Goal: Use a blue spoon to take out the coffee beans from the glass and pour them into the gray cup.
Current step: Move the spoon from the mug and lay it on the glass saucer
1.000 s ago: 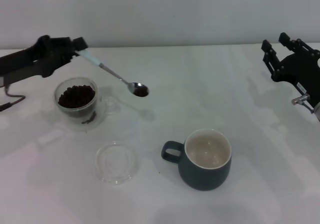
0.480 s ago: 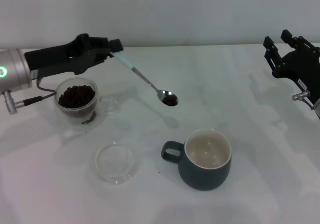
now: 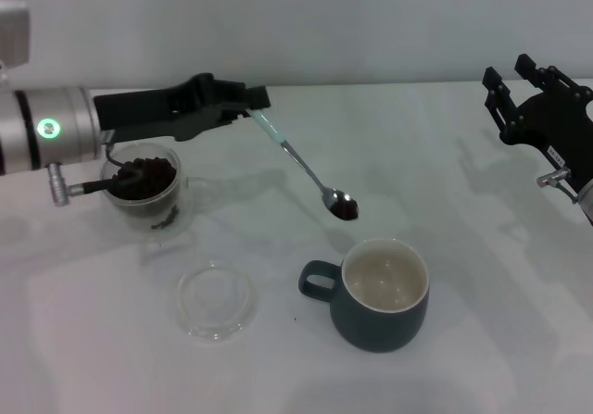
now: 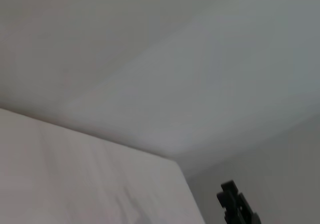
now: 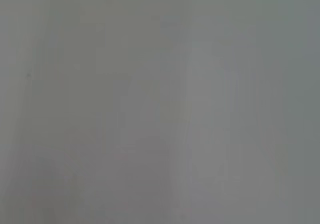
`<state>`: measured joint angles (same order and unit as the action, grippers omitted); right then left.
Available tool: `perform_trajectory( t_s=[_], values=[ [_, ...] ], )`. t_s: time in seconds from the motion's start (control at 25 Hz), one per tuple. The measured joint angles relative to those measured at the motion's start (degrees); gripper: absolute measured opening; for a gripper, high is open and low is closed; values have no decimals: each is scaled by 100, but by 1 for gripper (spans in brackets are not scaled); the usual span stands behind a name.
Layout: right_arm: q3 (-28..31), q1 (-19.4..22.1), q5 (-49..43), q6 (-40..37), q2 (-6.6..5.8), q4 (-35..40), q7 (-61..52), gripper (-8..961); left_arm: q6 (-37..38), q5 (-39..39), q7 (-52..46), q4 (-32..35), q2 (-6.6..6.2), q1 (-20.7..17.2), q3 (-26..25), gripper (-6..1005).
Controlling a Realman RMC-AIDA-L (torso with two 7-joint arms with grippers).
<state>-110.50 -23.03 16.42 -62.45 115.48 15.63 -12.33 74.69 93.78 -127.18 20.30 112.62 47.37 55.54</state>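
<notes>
Left claw [image 3: 248, 99], clenched on the blue spoon [image 3: 306, 169], carries coffee beans [image 3: 346, 210]; level bowl should reach over the gray cup [image 3: 380, 294] before tipping.

A white tabletop [image 3: 482, 275] fills most of the head view, smooth and matte, with faint streaks of reflected light running across it. Soft, blurred shadows lie on the surface, so the light is diffuse and comes from above. Along the far edge of the tabletop rises a plain pale grey wall [image 3: 371, 25], bare and evenly lit. The left wrist view catches that wall [image 4: 150, 58] too.
</notes>
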Motion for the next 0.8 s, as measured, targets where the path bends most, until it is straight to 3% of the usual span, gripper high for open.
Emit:
perform_trajectory(
  t_s=[0.36, 0.64, 0.8],
  values=[
    [-9, 7, -8, -5, 0, -15, -1, 443, -62, 540, 143, 99, 174, 345, 41, 137],
    [-7, 14, -11, -6, 0, -44, -1, 443, -132, 866, 449, 670, 336, 380, 376, 137],
    [-6, 7, -15, -4, 0, -43, 0, 443, -135, 940, 696, 786, 364, 485, 541, 137]
  ],
)
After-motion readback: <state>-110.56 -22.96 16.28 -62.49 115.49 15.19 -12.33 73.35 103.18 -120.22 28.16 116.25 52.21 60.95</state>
